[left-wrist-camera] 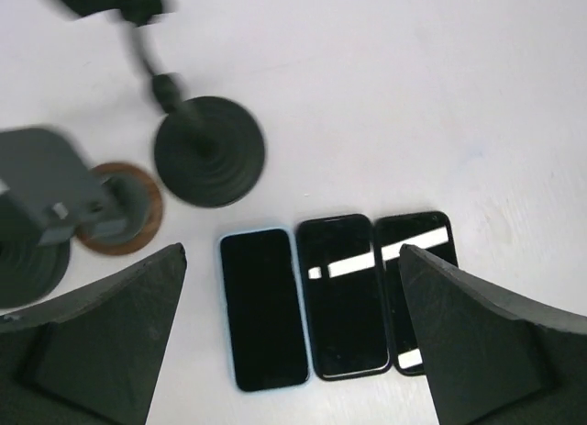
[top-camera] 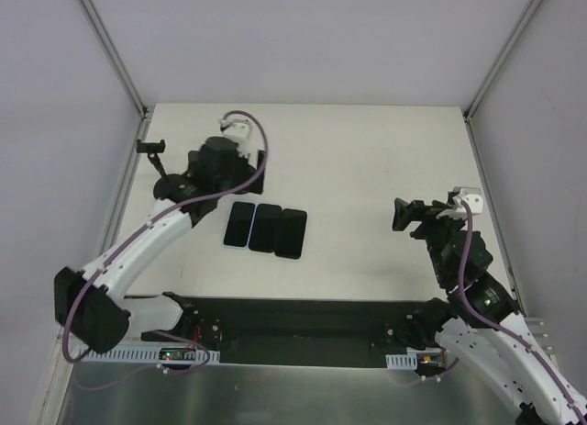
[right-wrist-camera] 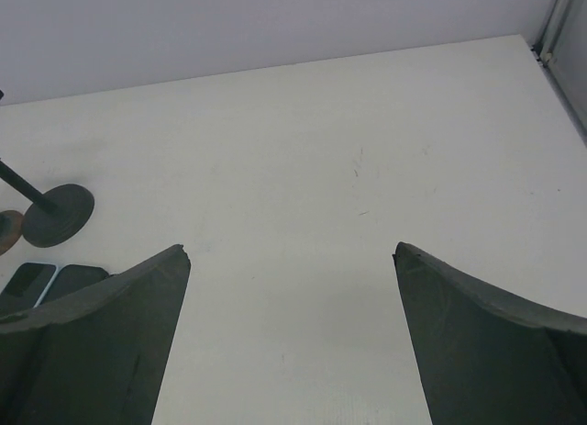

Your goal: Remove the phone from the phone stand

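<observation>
Three phones lie flat side by side on the table: a light-blue-cased phone (left-wrist-camera: pixel 263 310) (top-camera: pixel 240 225) and two black phones (left-wrist-camera: pixel 341 296) (left-wrist-camera: pixel 417 283). A black phone stand (left-wrist-camera: pixel 209 151) with a round base and thin stem stands behind them. Its clamp (top-camera: pixel 151 147) is above its base, and no phone shows in it. My left gripper (left-wrist-camera: pixel 292 251) (top-camera: pixel 229 179) hangs open above the phones and holds nothing. Over bare table on the right, my right gripper (right-wrist-camera: pixel 289 251) (top-camera: pixel 408 216) is open and empty.
A grey holder (left-wrist-camera: pixel 46 173) on a brown ring base (left-wrist-camera: pixel 124 209) sits left of the black stand, with another dark base (left-wrist-camera: pixel 18 260) at the frame's left edge. Metal frame posts (top-camera: pixel 138 113) rise at the table's far corners. A black strip (top-camera: pixel 303 319) runs along the near edge.
</observation>
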Action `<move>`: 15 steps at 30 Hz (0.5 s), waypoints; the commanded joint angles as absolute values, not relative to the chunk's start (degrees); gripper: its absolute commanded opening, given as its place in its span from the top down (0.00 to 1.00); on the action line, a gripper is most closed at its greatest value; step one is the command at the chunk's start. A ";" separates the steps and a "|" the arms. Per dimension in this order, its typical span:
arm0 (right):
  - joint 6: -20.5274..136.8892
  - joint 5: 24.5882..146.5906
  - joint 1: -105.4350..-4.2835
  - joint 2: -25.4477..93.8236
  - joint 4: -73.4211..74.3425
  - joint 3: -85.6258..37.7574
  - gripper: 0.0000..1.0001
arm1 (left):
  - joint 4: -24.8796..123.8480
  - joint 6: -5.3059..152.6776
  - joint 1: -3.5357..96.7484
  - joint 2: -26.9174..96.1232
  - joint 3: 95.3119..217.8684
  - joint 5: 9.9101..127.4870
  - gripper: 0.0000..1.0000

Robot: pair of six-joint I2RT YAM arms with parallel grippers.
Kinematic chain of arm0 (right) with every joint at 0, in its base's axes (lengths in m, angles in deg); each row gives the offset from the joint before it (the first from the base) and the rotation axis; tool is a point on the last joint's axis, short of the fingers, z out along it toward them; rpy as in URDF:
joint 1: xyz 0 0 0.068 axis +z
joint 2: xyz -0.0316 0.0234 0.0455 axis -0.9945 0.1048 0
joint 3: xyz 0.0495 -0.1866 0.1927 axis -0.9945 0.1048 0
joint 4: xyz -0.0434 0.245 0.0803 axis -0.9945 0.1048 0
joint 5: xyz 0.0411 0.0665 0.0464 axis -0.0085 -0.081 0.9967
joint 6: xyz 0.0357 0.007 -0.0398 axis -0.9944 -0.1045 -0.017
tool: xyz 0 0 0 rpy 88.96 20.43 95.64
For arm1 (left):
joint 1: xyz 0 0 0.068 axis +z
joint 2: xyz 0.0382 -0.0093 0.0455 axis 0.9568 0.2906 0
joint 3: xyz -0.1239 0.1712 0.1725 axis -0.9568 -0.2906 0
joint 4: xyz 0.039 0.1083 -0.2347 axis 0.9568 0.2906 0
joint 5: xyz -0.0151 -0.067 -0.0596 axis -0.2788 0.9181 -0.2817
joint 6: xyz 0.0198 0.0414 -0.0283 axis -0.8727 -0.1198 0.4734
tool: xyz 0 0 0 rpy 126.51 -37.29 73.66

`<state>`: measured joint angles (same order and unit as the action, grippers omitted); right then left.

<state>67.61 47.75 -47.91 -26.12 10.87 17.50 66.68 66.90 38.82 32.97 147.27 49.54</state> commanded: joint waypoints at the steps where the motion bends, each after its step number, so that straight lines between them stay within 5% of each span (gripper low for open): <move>1: 71.14 41.66 -48.13 -27.29 13.13 14.26 0.04 | 68.72 79.92 51.55 19.10 141.56 57.01 0.01; 7: 76.32 35.25 -48.21 -29.05 14.46 12.77 0.04 | 72.15 81.63 64.65 1.60 138.30 54.57 0.01; 15: 82.66 28.47 -48.21 -30.11 10.78 12.76 0.04 | 68.82 72.66 65.02 -20.74 131.10 34.70 0.01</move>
